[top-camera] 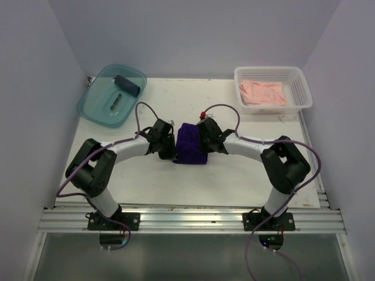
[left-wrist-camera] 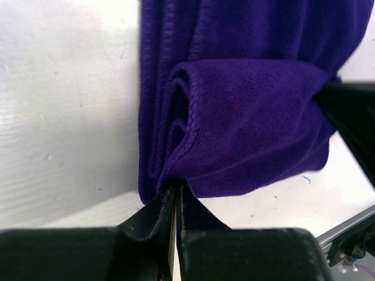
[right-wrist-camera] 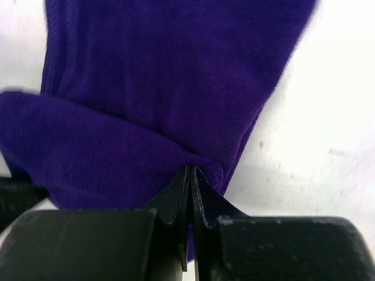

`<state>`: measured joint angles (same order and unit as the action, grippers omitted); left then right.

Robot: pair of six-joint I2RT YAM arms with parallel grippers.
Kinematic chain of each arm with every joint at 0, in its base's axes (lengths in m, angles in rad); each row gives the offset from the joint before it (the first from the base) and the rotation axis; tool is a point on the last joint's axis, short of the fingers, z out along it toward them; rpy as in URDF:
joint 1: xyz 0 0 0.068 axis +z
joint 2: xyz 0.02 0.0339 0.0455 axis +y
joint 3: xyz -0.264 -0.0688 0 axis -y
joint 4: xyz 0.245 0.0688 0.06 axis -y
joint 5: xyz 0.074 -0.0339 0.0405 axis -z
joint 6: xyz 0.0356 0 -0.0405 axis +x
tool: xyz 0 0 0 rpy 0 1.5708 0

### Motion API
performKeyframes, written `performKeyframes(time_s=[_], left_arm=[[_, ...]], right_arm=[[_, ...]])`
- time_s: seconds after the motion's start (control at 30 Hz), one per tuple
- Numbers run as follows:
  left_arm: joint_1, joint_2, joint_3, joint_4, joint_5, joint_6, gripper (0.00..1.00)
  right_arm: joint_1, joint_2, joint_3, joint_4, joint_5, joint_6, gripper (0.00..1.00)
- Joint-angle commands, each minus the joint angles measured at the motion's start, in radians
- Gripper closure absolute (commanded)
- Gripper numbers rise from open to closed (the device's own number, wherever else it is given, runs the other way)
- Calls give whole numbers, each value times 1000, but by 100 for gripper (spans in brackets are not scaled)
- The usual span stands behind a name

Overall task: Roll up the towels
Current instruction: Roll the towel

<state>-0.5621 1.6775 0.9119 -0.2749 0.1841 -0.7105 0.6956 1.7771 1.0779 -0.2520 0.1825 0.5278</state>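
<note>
The deep purple towel [top-camera: 191, 144] lies partly folded over itself at the middle of the table, between the two grippers. My left gripper [top-camera: 168, 144] is shut on its left edge; in the left wrist view the jaws [left-wrist-camera: 176, 186] pinch the fold of the purple towel [left-wrist-camera: 246, 111]. My right gripper [top-camera: 205, 139] is shut on its right edge; in the right wrist view the jaws [right-wrist-camera: 191, 171] pinch the purple towel [right-wrist-camera: 164, 88]. The dark slate-blue towel [top-camera: 126, 85] lies rolled in the teal bin. The pale pink towel [top-camera: 263, 92] lies crumpled in the white basket.
A teal plastic bin [top-camera: 96, 105] stands at the back left. A white mesh basket [top-camera: 300, 88] stands at the back right. White walls close in the table on three sides. A metal rail [top-camera: 187, 219] runs along the near edge.
</note>
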Motion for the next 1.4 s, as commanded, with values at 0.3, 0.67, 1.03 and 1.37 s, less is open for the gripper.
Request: performKeyframes(time_s=[0.3,0.67,1.03,1.37], left_arm=[[33,18,192,-102,-106,86,95],[139,-180,141,-173,-95,100,77],[268,-205,5,-124,8,79,68],[281,-200,-33,-84,61,59,53]], right_arm=[[191,-223,-111,-110,63,183,88],[344,-200,28,-205,242,23,47],[476,37,172,-221,368,-54,39],[475,127,142,-190,348,-41,76]])
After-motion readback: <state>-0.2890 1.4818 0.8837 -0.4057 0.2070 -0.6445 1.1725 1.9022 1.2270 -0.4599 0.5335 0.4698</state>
